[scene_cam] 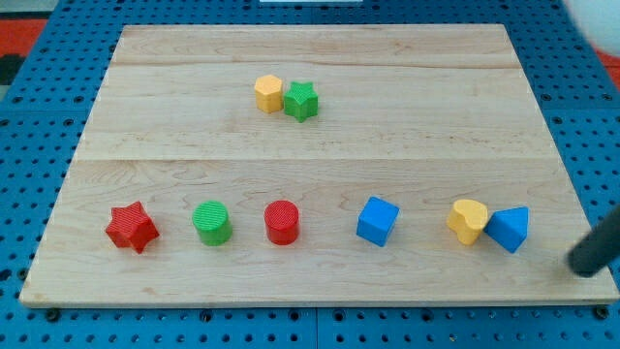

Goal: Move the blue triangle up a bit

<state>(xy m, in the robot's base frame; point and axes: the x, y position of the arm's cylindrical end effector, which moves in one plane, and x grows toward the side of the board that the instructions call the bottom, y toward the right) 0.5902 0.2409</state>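
Approach step: my tip (pixel 584 268) hangs just inside the desk's right edge, not yet on the blue triangle (pixel 509 229).

You've got the blue triangle near the desk's (pixel 320 155) bottom right corner, touching the yellow heart (pixel 468 220) on its left; my tip hangs just right of it and slightly lower, apart from it; no fingers here, only a bare rod, so nothing opens or holds; next, I reckon, bring the tip under the triangle's bottom-edge side, then push toward the top edge, short; watch the heart, it may drag along.
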